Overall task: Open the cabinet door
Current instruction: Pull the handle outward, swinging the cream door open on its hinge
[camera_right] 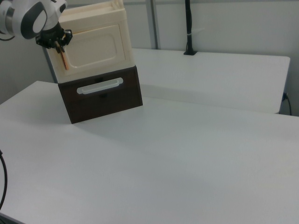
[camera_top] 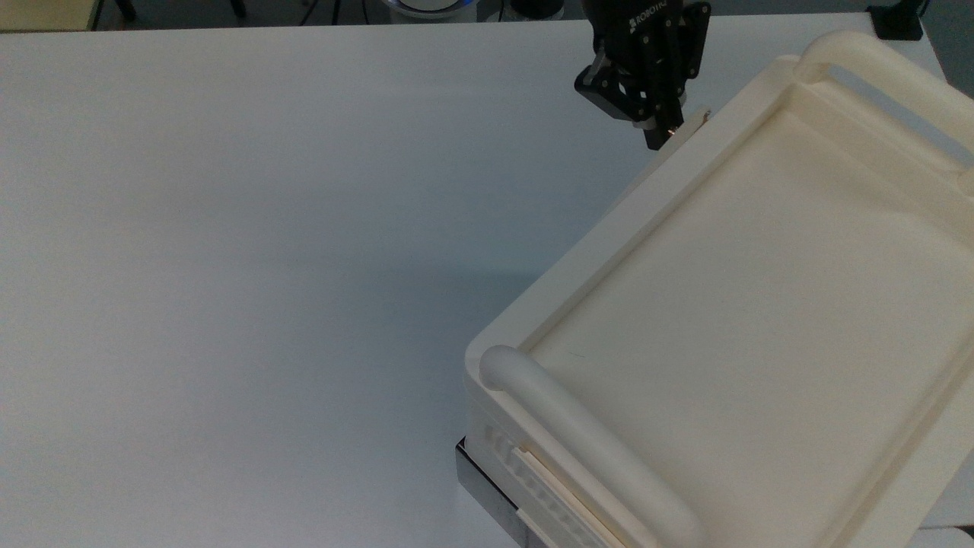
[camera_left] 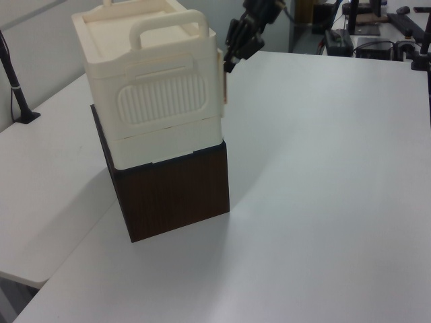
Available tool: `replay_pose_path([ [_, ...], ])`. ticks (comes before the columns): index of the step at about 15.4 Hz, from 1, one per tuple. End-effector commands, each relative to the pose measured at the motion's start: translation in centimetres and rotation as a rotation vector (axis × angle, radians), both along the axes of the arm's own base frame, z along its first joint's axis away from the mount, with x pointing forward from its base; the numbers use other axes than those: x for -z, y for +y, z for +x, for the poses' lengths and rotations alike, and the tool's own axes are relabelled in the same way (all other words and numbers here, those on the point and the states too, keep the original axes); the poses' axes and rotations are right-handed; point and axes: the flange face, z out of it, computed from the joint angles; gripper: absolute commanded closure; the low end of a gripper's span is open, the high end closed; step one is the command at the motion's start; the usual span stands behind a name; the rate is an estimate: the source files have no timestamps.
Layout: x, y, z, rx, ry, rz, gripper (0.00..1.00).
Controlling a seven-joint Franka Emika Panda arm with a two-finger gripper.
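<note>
The cream cabinet point(camera_top: 761, 304) stands on a dark brown base point(camera_left: 175, 192) at the top view's right. Its door point(camera_right: 93, 46) is a thin cream panel facing the right view, and its free edge point(camera_left: 223, 82) stands slightly out from the cabinet body, also seen as a sliver point(camera_top: 687, 126) in the top view. A copper-orange bar handle point(camera_right: 63, 59) sits at that edge. My black gripper point(camera_top: 660, 135) point(camera_left: 230, 64) point(camera_right: 57, 45) is at the cabinet's corner, shut on the top of this handle.
Thick cream tube handles point(camera_top: 593, 441) point(camera_left: 168, 23) cross the cabinet's recessed top tray. The brown base has a drawer with a cream handle point(camera_right: 100, 87). A black pole point(camera_right: 188, 28) stands on the table behind. The white table point(camera_top: 266, 266) stretches wide to the top view's left.
</note>
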Motion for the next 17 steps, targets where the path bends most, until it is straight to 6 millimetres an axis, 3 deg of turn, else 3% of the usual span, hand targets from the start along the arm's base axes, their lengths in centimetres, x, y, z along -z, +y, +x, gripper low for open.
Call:
replay_pose_path([
  [1, -1.4, -3.6, -2.3, 0.040, 0.065, -0.043, 1.00],
  [4, -1.6, -5.8, -2.6, 0.063, 0.110, -0.053, 1.00],
  [7, -1.7, -9.6, -2.6, 0.112, 0.157, -0.057, 0.93],
  [8, -1.8, -11.1, -2.7, 0.129, 0.174, -0.058, 0.85],
  [10, -1.8, -14.4, -2.5, 0.171, 0.198, -0.060, 0.59],
  [12, -1.7, -18.4, -2.3, 0.237, 0.207, -0.054, 0.24],
  [13, -1.4, -20.5, -2.1, 0.270, 0.211, -0.051, 0.00],
  [17, -0.4, -27.4, -1.4, 0.384, 0.193, -0.039, 0.00],
])
